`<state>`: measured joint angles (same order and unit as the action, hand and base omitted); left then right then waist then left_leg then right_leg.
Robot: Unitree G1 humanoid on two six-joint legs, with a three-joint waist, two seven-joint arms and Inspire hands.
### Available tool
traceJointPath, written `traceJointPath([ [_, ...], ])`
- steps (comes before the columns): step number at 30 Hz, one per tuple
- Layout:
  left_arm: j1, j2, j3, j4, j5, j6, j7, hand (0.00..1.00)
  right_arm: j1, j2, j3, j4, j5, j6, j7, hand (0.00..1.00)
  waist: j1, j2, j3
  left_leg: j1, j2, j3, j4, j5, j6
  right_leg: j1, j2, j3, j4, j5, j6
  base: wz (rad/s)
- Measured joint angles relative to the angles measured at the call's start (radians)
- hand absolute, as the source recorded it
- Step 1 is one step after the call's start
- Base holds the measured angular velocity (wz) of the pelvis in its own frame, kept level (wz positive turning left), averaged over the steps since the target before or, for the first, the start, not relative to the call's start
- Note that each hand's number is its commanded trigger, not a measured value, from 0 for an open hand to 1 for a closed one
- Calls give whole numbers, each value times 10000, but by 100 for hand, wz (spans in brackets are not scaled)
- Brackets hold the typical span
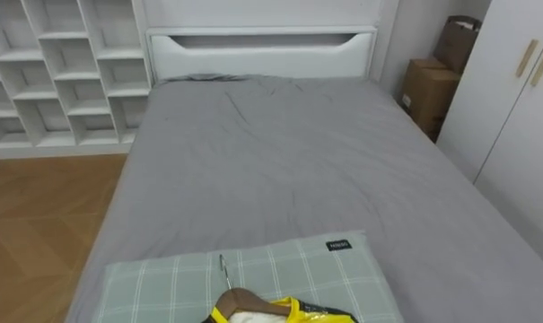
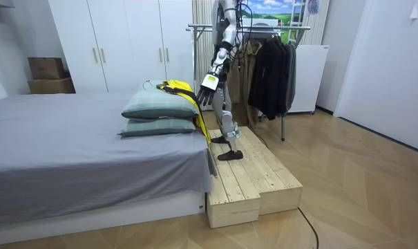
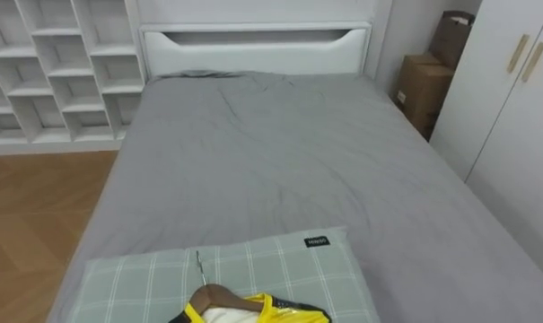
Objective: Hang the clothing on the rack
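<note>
While I stand on the wooden platform [image 2: 253,183] at the pillow end of the bed [image 1: 280,152], my left hand [image 2: 209,84] hangs with fingers slack, gripping nothing, just beside the yellow garment [image 1: 298,311]. It lies on its wooden hanger [image 1: 244,299] at the top pillow's [image 1: 163,278] edge nearest me.
</note>
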<state>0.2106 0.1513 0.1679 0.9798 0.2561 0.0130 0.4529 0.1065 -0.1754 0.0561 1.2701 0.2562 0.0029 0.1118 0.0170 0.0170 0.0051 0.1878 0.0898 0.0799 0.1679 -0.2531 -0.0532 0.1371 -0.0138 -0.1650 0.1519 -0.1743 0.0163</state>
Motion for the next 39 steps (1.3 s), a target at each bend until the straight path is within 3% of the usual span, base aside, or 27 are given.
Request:
traceJointPath([
  [6,18,-5,-365,-128,250,-199,463,0,-92,25,49,-63,-335,-213,-15,0,-107,35,-13,-44,-1,5,-24,1,0,-67,-1,21,6,0,0,0],
  [14,-80,66,-1011,-1626,2076,-516,871,0,-159,26,81,-84,-553,-370,15,0,-249,38,4,-50,-5,-3,-34,0,0,-79,-7,18,20,3,1,0],
  [22,-511,158,-1691,-2886,3101,-676,868,0,-295,26,76,-62,-643,-407,136,0,-534,88,-8,-62,-7,-2,-18,1,1,-94,0,51,5,3,2,0],
  [27,-677,165,-1886,-3047,3505,-943,848,0,-299,22,-2,-80,-656,-582,242,0,-672,119,-25,-48,-7,29,-19,2,2,-123,9,127,9,3,2,-3],
  [32,-675,305,-2188,-4394,4191,-1057,864,0,-284,-21,4,-239,-688,-583,484,0,-673,92,-23,-96,-7,88,-19,3,2,-208,13,155,12,4,2,-3],
  [39,-680,308,-2707,-4504,4539,-1082,772,0,-351,-26,5,-286,-748,-597,833,0,-685,63,-38,-145,-6,143,-25,3,2,-389,19,234,192,6,-1,-4],
])
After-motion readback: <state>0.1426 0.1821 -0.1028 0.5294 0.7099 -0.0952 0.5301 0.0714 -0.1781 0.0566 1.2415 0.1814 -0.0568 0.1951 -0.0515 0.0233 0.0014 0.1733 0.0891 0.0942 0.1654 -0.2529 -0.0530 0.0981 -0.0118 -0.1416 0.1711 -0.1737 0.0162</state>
